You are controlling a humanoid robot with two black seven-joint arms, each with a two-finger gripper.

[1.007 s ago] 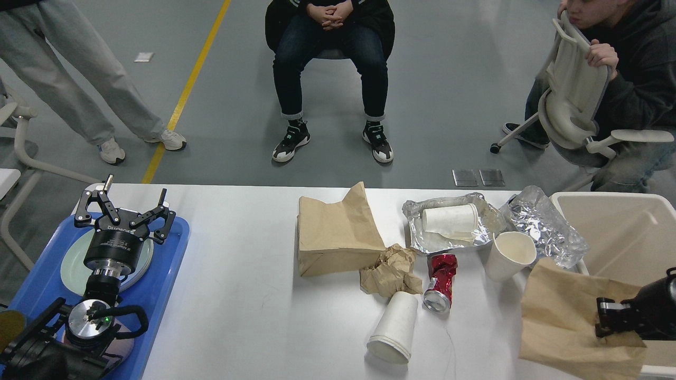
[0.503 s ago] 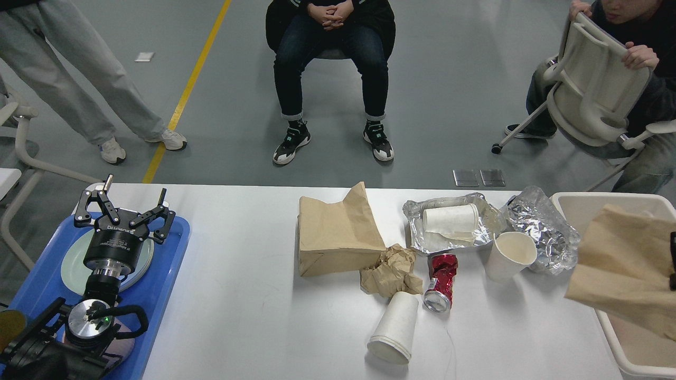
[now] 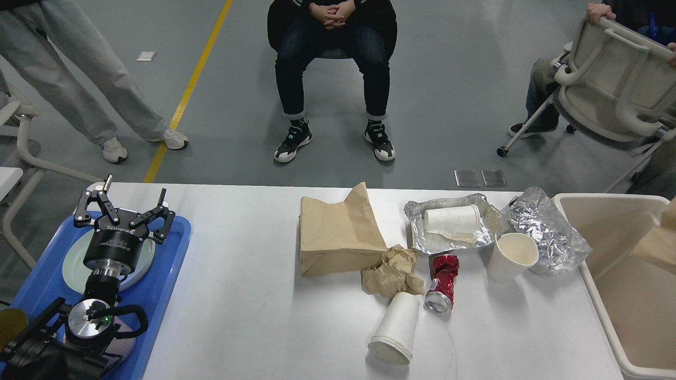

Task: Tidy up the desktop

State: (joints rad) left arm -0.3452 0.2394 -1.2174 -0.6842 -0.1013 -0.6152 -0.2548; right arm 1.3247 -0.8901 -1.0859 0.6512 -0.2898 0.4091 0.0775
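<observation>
The white desktop carries litter on its right half: a brown paper bag, a crumpled brown paper wad, a crushed red can, a white paper cup on its side, and an upright paper cup. A foil tray holds another paper cup lying down. Crumpled foil lies beside it. My left gripper stands open and holds nothing, above the blue tray at the far left. My right gripper is out of view.
A beige bin stands at the table's right end with brown paper held over it. A pale plate sits in the blue tray under my left arm. People and a tilted chair are beyond the far edge.
My right gripper carried the brown paper to the right over the bin and left the view; it still holds the paper. The person with the chair drew back. My left arm is still.
</observation>
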